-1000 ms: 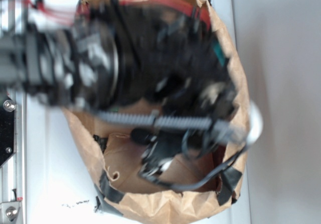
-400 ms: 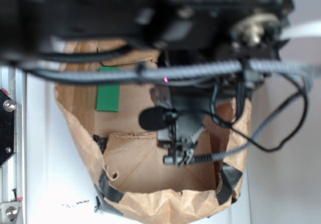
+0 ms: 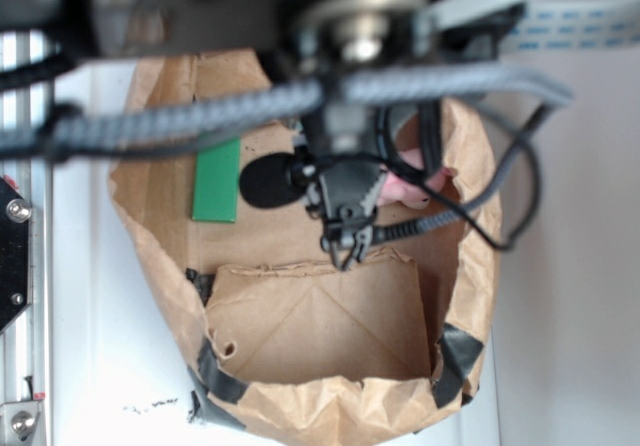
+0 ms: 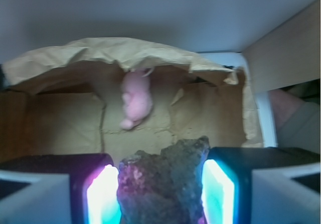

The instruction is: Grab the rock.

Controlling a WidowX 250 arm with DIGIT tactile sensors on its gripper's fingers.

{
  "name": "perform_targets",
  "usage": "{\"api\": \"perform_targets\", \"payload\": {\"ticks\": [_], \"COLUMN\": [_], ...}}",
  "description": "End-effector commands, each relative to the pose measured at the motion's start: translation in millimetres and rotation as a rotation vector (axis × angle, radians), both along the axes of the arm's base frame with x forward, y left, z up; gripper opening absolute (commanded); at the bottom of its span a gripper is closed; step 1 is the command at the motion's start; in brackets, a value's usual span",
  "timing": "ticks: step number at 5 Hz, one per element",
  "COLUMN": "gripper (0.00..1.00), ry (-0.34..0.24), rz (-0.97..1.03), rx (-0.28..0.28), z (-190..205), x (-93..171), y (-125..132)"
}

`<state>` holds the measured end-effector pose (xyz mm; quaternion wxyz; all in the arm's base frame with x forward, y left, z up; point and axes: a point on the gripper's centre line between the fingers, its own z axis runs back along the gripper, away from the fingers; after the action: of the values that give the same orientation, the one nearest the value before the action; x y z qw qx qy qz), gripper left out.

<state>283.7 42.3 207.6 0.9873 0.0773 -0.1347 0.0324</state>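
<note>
In the wrist view the small dark brown lumpy rock [image 4: 163, 184] with a rough surface and a pointed upper corner sits between the 2 lit pads [image 4: 103, 196] of the gripper [image 4: 161, 194]; both pads press against its sides, so the claw is clamped on the stone; the left pad glows pink and cyan, the right one cyan. Beyond the rock lies the floor of the crumpled brown paper-lined box [image 4: 60, 123], and the pink plush toy [image 4: 135, 101] rests near its far wall, well apart from the rock.

In the exterior view the black arm fills the top of the picture, blurred, with grey braided cables [image 3: 200, 116] running across it; the gripper [image 3: 345, 231] hangs over the middle of the brown paper box [image 3: 310, 406]; the rock itself cannot be made out there. The flat green rectangular block [image 3: 217, 181] lies on the box floor to the left of the gripper; a bit of the pink plush toy [image 3: 405, 186] shows just to its right, partly hidden by cables.
</note>
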Motion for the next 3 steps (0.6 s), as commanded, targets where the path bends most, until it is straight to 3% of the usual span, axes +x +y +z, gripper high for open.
{"api": "perform_targets", "payload": {"ticks": [1, 2, 3], "gripper": [0.00, 0.00, 0.00], "ry": [-0.045, -0.023, -0.019], "rz": [-0.023, -0.053, -0.057], "rx": [-0.023, -0.065, -0.070], "z": [16.5, 16.2, 14.7], "x": [-9.0, -8.7, -7.9], "y": [-17.9, -19.0, -20.0]}}
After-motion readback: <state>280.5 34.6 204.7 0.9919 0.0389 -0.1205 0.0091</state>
